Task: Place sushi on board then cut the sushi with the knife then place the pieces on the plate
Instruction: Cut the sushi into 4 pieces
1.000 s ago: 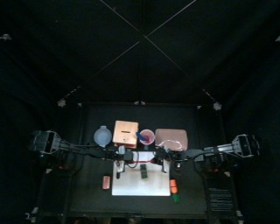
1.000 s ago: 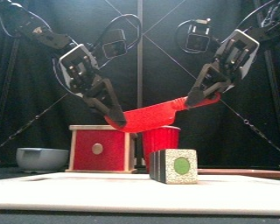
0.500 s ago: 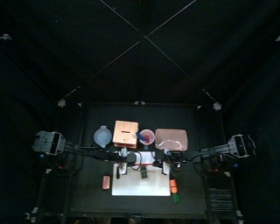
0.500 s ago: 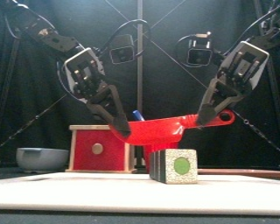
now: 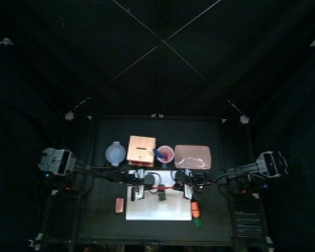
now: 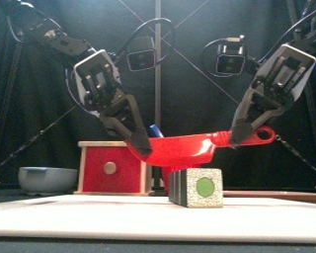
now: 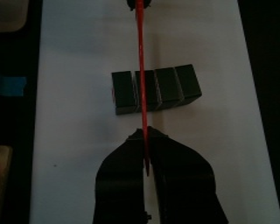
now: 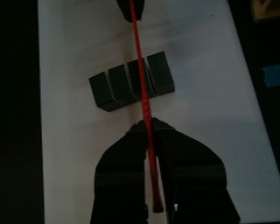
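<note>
The white cutting board (image 5: 145,213) lies flat at the front of my black table. Over it my two arms lean in from either side. My left claw (image 6: 138,148) and right claw (image 6: 237,136) are both pressed tight, each pinching one end of the same thing.

Behind the board stands the pale wooden box with a red drawer front (image 6: 112,168). The flat pink tray (image 5: 192,156) is to its right and the blue-grey bowl with small handles (image 6: 47,178) to its left. The red cup (image 5: 164,154) sits between box and tray, with a blue toy knife (image 6: 154,129) poking up from it.

What I hold is the red toy knife (image 6: 188,149). My left claw grips the blade's far end and my right claw the handle, so the blade is nearly level and edge down. It hangs just above the toy sushi roll of dark green blocks (image 6: 197,187) and crosses it. The roll lies on the board, its four blocks together and its green-centred end facing front.
</note>
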Motion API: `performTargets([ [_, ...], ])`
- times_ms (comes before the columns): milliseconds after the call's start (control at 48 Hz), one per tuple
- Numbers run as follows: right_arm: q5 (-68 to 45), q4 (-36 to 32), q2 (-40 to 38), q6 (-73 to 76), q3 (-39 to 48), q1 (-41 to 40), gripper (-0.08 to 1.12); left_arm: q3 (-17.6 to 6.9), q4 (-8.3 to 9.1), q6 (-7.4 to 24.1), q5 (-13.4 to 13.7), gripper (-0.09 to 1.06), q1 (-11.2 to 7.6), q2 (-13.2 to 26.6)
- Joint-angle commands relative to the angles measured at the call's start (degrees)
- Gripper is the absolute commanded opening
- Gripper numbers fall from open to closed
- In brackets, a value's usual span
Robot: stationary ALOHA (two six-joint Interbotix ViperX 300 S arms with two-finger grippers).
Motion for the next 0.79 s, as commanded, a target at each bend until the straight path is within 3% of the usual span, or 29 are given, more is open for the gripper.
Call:
performTargets([
  [21,0.09,-0.09,-0.62,0.09,-0.09,-0.26,0.34,-1.58,0.09,-0.09,-0.26,0.33,0.09,0.00],
  [792,0.18,-0.62,0.88,0.00,0.09,-1.41,0.34,-2.20,-0.09,-0.09,-0.44,0.33,0.44,1.67],
])
